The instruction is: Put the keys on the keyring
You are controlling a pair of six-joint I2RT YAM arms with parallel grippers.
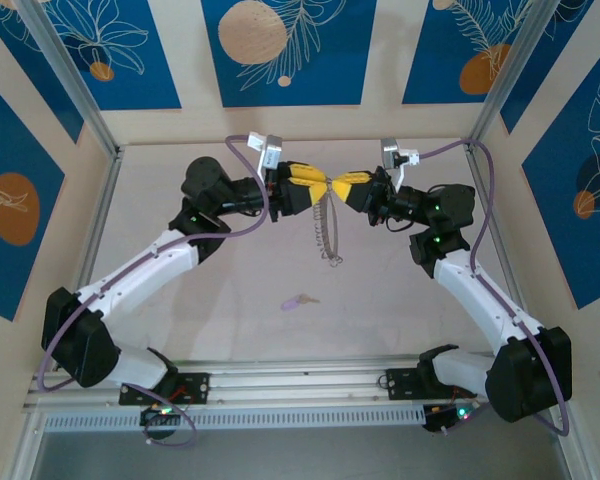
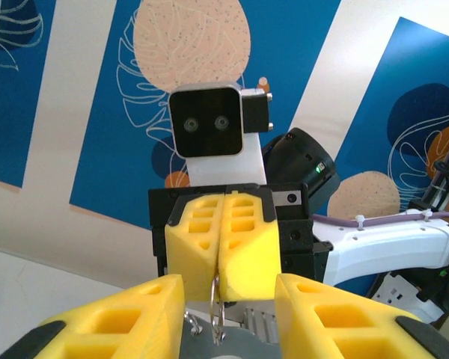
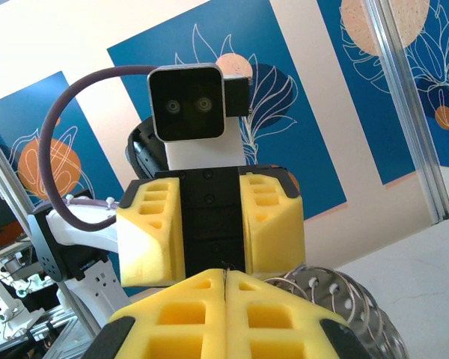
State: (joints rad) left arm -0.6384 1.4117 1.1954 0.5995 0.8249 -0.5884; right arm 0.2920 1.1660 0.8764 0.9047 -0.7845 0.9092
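The keyring (image 1: pixel 326 232), a thin grey hoop fringed with small silver loops, hangs above the table between the two grippers. My right gripper (image 1: pixel 346 186) is shut on its top; in the left wrist view the ring wire (image 2: pixel 218 314) comes out from between those closed yellow pads. My left gripper (image 1: pixel 318 184) faces it tip to tip and is open, its fingers (image 2: pixel 135 314) standing either side of the wire without pinching it. The right wrist view has my right gripper (image 3: pixel 224 283) closed and the ring's loops (image 3: pixel 343 298) just beyond. One lilac-headed key (image 1: pixel 298 300) lies on the table below.
Aluminium posts (image 1: pixel 75 85) and patterned blue walls enclose the table. A rail (image 1: pixel 300 380) runs along the near edge between the arm bases. Purple cables (image 1: pixel 242 160) loop off both wrists.
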